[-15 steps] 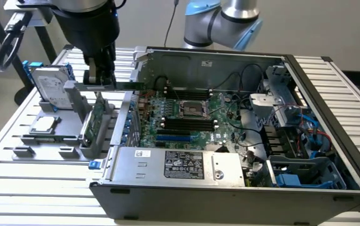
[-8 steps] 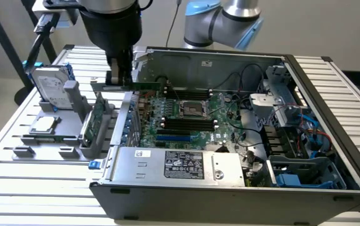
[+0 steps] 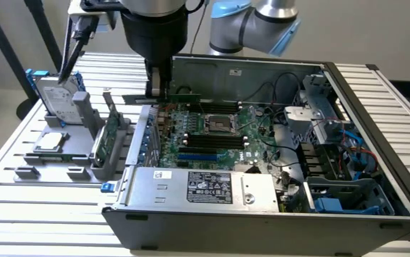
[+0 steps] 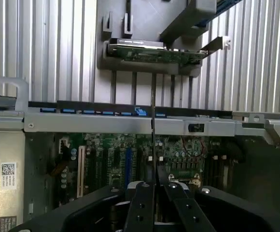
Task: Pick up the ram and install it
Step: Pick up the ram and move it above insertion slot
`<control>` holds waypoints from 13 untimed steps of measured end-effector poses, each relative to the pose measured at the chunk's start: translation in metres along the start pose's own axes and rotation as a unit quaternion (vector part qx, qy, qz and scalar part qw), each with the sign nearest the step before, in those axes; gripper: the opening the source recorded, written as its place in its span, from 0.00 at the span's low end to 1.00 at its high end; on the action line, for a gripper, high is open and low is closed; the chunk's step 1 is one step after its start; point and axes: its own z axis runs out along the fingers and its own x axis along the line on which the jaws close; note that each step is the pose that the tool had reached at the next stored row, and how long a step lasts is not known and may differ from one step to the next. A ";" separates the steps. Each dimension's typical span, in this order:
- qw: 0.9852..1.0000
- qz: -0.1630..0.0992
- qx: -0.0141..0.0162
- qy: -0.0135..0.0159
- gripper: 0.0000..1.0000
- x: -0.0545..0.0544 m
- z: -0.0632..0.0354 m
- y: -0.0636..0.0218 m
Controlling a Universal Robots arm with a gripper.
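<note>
In the exterior view, the gripper [image 3: 158, 92] hangs above the far corner of the open computer case [image 3: 262, 225], on the exterior view's left side of it. Its fingers are closed narrow on the ram [image 3: 183, 98], which lies level in the air, above the motherboard [image 3: 212, 123] and apart from it. The black memory slots [image 3: 212, 142] sit nearer to the middle of the case and look empty, as far as we can see.

So we judge that the picking up is done and the carrying toward a slot is the step in hand; the install is not yet made. In our opinion the install calls for the stick to lie along one slot and exactly over it before any pressing (a thin board does not forgive a tilted push).

Outside the case, on the exterior view's left, a grey fixture [image 3: 83, 107] holds a hard drive [image 3: 54, 99] and an expansion card [image 3: 104, 142]. All of this stands on a ribbed metal table [image 3: 47, 198], and behind the case is a pale wall [image 3: 376, 32].

In the wrist view, the fingers [image 4: 141, 208] pinch the ram [image 4: 153, 130], seen edge-on as a thin dark line. Under it we see the motherboard [image 4: 111, 159] and the metal rim of the case [image 4: 106, 121]. Beyond the case is the fixture [image 4: 130, 29] with the expansion card [image 4: 154, 52] on the table slats [image 4: 58, 48].
</note>
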 end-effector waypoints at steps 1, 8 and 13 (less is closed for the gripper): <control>1.000 0.001 -0.002 0.004 0.13 0.000 -0.0004 -0.0115; 1.000 0.002 -0.004 0.029 0.13 -0.009 0.0015 -0.0317; 0.999 0.002 -0.004 0.036 0.13 -0.019 0.0038 -0.0421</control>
